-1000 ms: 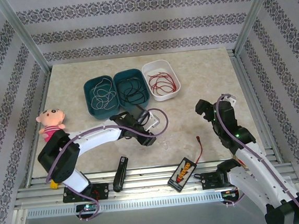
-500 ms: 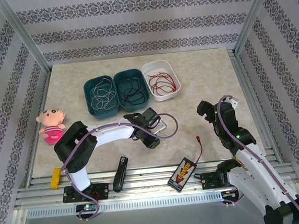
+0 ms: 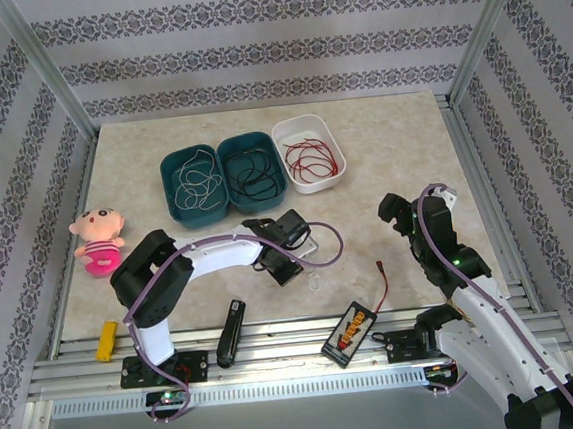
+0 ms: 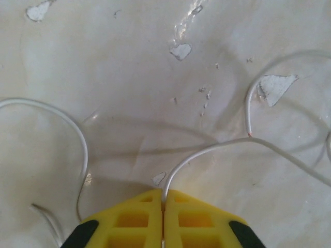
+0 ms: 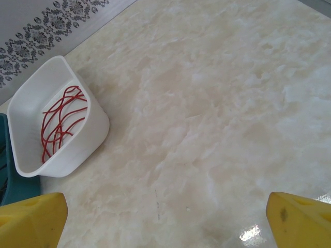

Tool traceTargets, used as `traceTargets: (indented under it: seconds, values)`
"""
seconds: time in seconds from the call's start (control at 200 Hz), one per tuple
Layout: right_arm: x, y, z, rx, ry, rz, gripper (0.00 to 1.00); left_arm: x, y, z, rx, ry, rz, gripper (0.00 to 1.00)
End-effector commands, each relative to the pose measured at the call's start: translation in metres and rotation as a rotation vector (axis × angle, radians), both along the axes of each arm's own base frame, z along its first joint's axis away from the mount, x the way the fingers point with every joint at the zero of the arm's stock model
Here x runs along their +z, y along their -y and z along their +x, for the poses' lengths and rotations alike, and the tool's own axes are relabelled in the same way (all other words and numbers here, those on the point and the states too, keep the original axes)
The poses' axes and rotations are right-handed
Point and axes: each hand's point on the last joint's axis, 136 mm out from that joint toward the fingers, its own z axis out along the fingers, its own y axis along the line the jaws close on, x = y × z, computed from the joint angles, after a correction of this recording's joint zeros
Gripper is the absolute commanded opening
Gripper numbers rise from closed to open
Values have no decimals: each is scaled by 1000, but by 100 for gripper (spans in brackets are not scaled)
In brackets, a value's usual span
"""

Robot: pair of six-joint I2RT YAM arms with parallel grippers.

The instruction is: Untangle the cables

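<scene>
Loose white cable (image 4: 207, 151): on the table (image 4: 129, 62), one strand clamped between the closed fingers of my left claw (image 4: 163, 200)
Red cable (image 5: 58, 123): coiled in the white tray (image 5: 95, 135)
Right claw (image 5: 165, 219): my fingers stand wide apart above the table

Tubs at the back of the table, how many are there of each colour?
Teal: 2, the left teal tub and the middle teal tub
White: 1, the white tub
Total: 3
</scene>
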Motion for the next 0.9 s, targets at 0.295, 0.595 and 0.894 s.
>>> traceTargets:
  seconds: [0.295, 0.595, 0.894]
  values:
    - [2, 7, -1, -28, 6, -2, 98, 146, 6, 60, 87, 392, -135, 0]
    - [0, 7, 0, -28, 4, -2, 98, 237, -40, 127, 330, 627, -270, 0]
    - [-3, 7, 0, -28, -5, -3, 98, 239, -128, 190, 656, 693, -357, 0]
